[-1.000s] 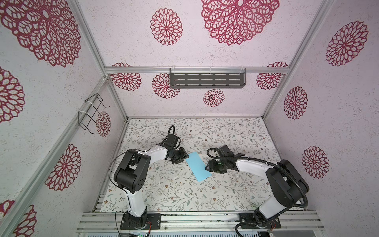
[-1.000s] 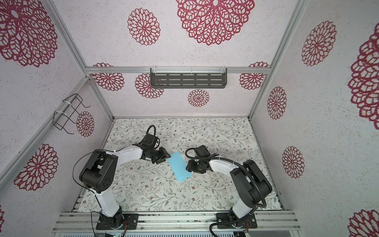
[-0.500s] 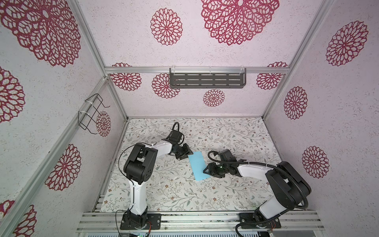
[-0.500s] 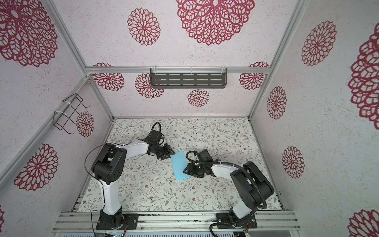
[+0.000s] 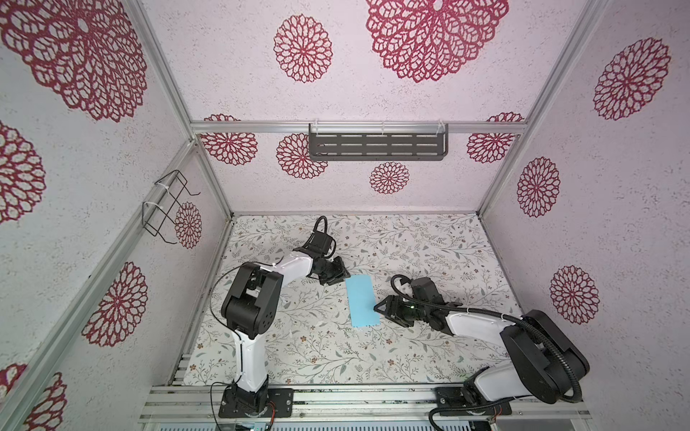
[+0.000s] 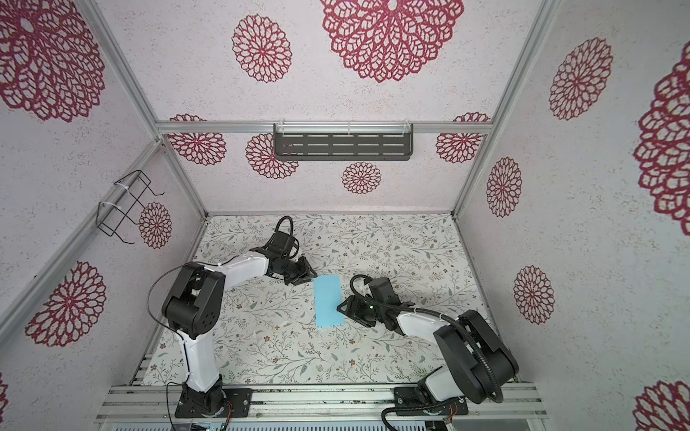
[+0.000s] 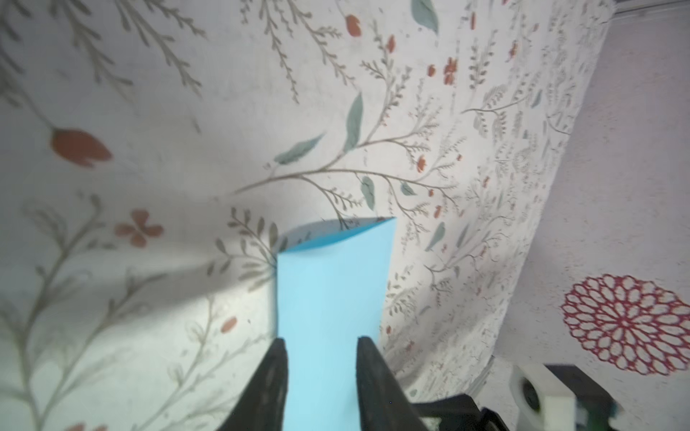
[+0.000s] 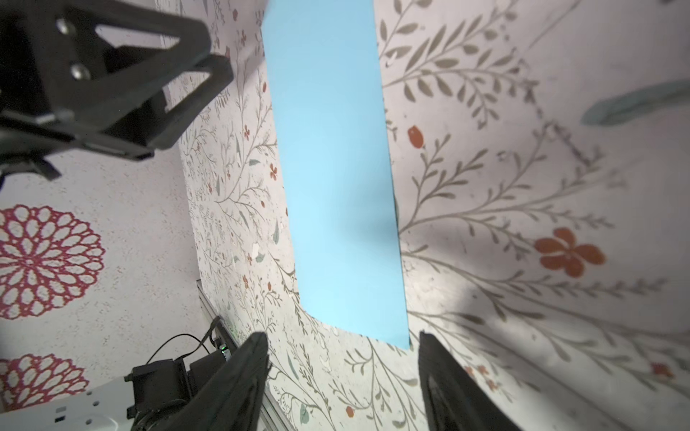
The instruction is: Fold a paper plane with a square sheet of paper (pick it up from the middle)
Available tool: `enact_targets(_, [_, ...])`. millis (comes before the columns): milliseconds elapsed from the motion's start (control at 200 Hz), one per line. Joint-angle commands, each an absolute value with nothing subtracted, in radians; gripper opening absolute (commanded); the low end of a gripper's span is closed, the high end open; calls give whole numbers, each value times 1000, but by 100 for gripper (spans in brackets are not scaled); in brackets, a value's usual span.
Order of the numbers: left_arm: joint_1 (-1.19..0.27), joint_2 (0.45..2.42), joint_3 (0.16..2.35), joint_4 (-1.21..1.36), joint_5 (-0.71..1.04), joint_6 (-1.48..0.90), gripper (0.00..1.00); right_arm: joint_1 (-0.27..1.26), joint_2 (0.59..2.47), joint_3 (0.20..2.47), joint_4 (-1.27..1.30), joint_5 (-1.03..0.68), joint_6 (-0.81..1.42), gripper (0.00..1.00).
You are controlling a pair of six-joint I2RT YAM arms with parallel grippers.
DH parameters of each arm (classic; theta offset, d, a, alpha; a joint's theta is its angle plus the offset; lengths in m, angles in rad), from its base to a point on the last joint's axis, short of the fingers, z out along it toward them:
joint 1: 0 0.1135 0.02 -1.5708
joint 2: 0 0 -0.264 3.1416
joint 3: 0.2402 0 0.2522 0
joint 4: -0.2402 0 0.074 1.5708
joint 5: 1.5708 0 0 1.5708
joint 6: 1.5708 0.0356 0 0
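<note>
The paper lies flat on the table, near the middle. It is a long blue strip, seen in both top views. In the left wrist view, one end's top layer lifts up a little.

The left gripper sits low at the paper's back left corner. Its fingers are a little apart, and blue paper shows in the gap. I cannot tell if they touch it.

The right gripper sits low at the paper's right edge, near the front end. Its fingers are wide apart and hold nothing. The paper's corner lies just ahead of the gap.
</note>
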State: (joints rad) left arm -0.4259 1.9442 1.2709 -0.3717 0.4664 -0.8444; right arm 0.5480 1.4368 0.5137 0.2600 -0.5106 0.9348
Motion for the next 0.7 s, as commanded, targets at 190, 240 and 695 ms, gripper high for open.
enact_targets(190, [-486, 1954, 1237, -284, 495, -913, 14, 532, 1480, 514, 351, -565, 955, 69])
enact_targets(240, [-485, 2003, 1241, -293, 488, -908, 12, 531, 1486, 514, 350, -566, 954, 68])
enact_targets(695, [-484, 2076, 1237, -354, 433, -882, 8, 517, 1520, 534, 314, -594, 916, 67])
